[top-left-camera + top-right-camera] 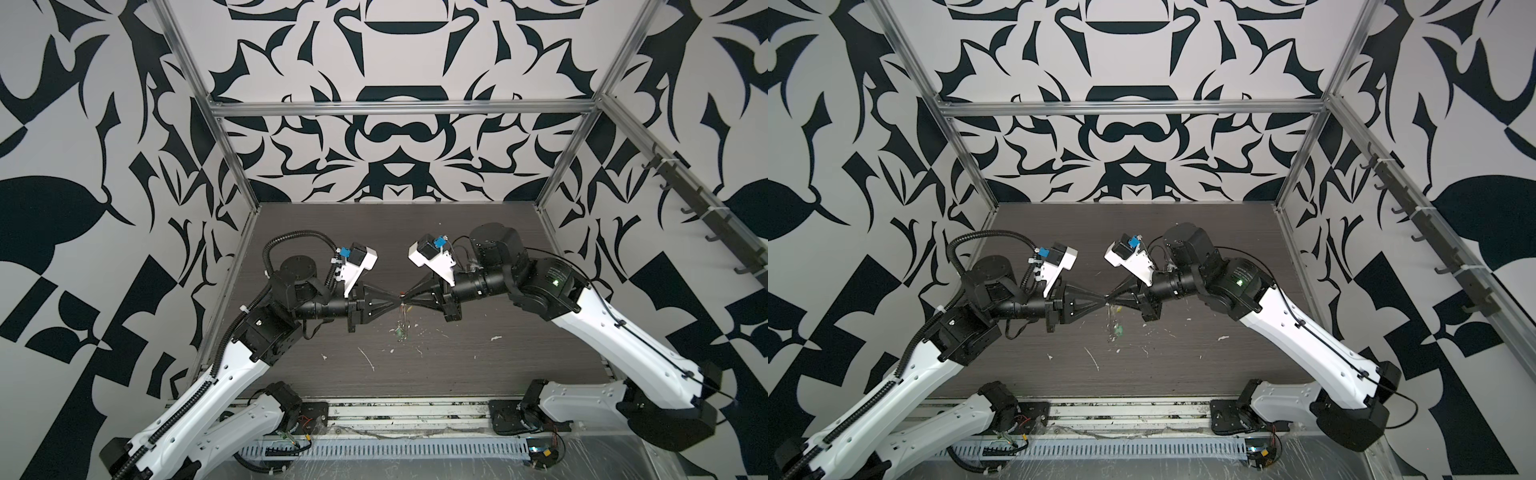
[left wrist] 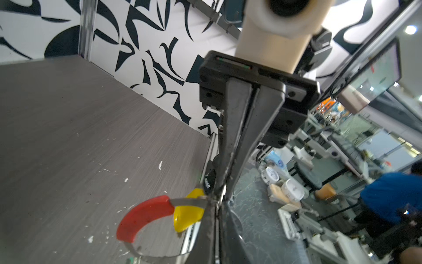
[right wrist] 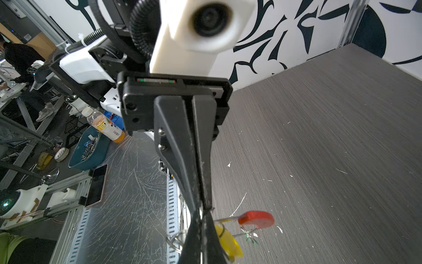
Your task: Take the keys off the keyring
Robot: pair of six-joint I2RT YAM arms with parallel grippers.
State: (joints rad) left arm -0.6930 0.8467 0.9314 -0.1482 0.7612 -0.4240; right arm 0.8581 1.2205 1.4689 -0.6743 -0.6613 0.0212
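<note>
Tip to tip above the middle of the dark worktop (image 1: 478, 357), the left gripper (image 1: 397, 300) and right gripper (image 1: 408, 299) are both clenched on the keyring (image 2: 182, 202), pinching its thin grey hoop at one spot. The hoop's red segment (image 2: 146, 217) curves clear of the jaws, the yellow key tag (image 2: 188, 217) sits just beside them, and the green key tag (image 1: 1119, 331) dangles lower, off the surface.

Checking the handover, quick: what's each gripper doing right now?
Left gripper: shut at the keyring; grip unclear.
Right gripper: shut on the keyring.
</note>
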